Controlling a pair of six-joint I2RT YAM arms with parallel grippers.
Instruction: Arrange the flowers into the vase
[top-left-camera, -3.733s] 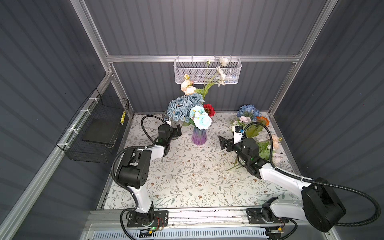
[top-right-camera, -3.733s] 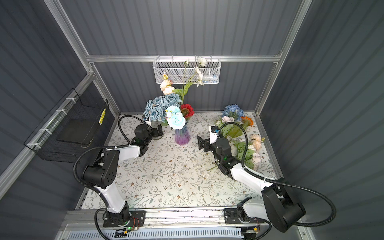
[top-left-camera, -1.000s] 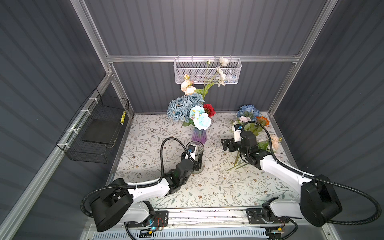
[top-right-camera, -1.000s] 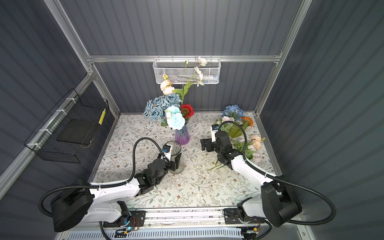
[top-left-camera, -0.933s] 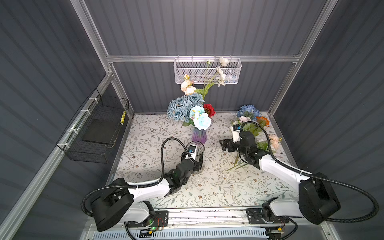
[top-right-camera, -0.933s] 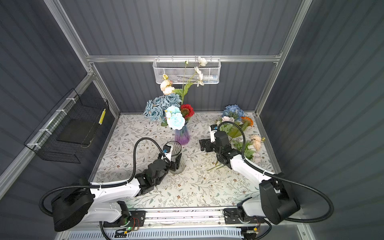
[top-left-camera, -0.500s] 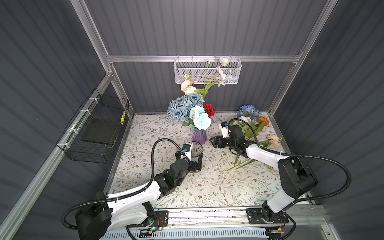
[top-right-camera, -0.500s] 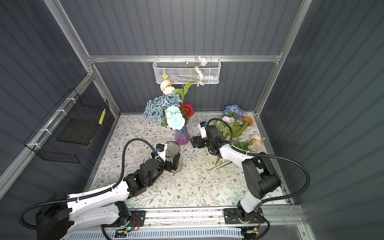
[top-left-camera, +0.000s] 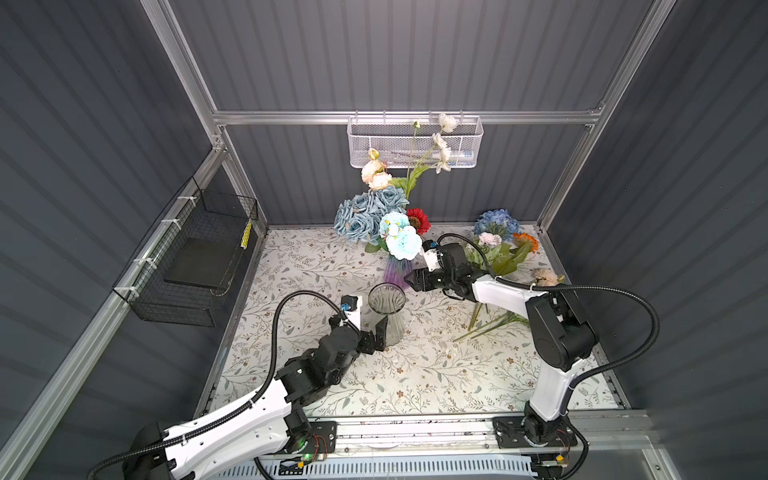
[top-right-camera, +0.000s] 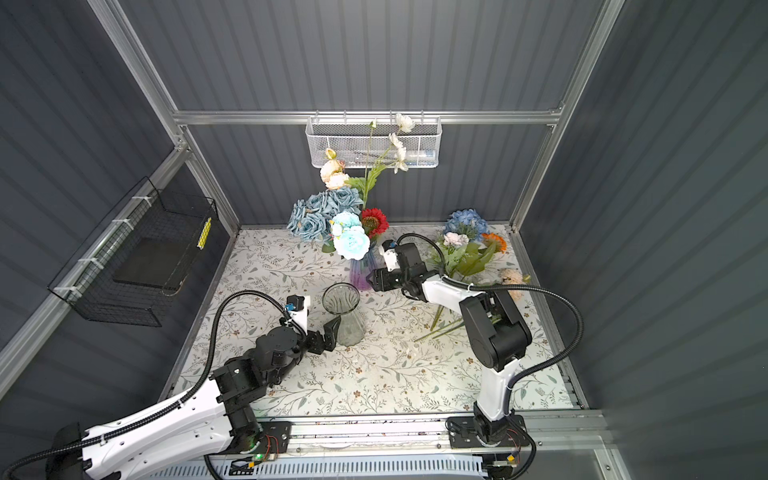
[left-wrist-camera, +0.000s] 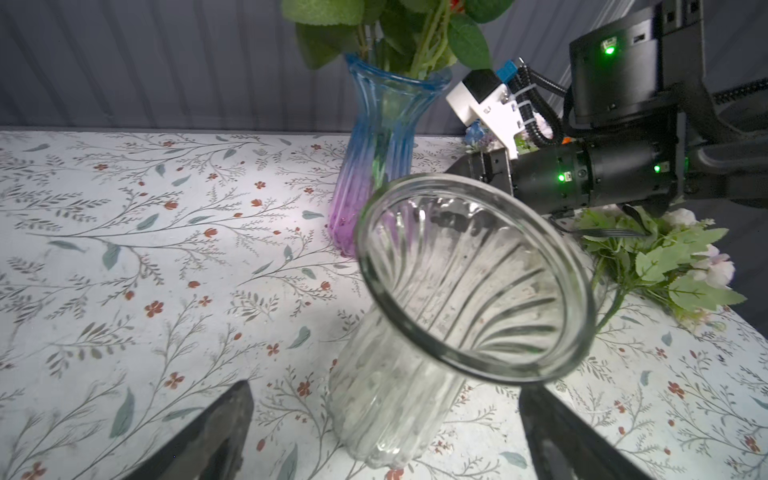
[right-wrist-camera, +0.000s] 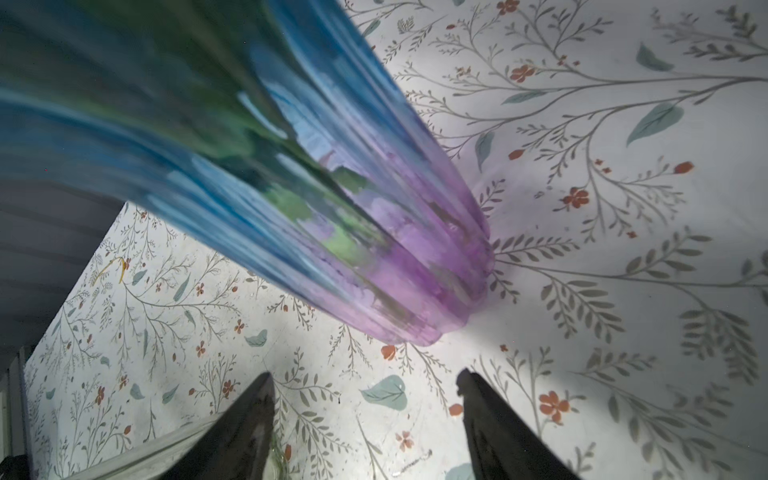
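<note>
A blue-to-purple vase (top-left-camera: 394, 272) (right-wrist-camera: 374, 232) stands at the back centre holding flowers: dusty-blue roses (top-left-camera: 370, 212), aqua blooms (top-left-camera: 401, 243), a red daisy (top-left-camera: 419, 220) and cream heads (top-left-camera: 376, 176). In front of it stands an empty clear glass vase (top-left-camera: 386, 307) (left-wrist-camera: 457, 291). My left gripper (top-left-camera: 376, 338) (left-wrist-camera: 386, 390) is open, with its fingers beside the clear vase and not touching it. Just right of the coloured vase's base, my right gripper (top-left-camera: 413, 279) (right-wrist-camera: 365, 374) is open and holds nothing. Loose flowers lie at the right: a blue hydrangea (top-left-camera: 496, 222), an orange daisy (top-left-camera: 525, 241) and green stems (top-left-camera: 490, 324).
A white mesh basket (top-left-camera: 415, 141) hangs on the back wall, with the tallest stems reaching in front of it. A black wire basket (top-left-camera: 195, 266) is fixed to the left wall. The floral tablecloth (top-left-camera: 415, 374) ends at the metal rail (top-left-camera: 415, 428) in front.
My left gripper's jaws have drawn back, wide open, from the clear vase. My right gripper has swung left from the loose flowers to the coloured vase's base, its jaws narrowing.
</note>
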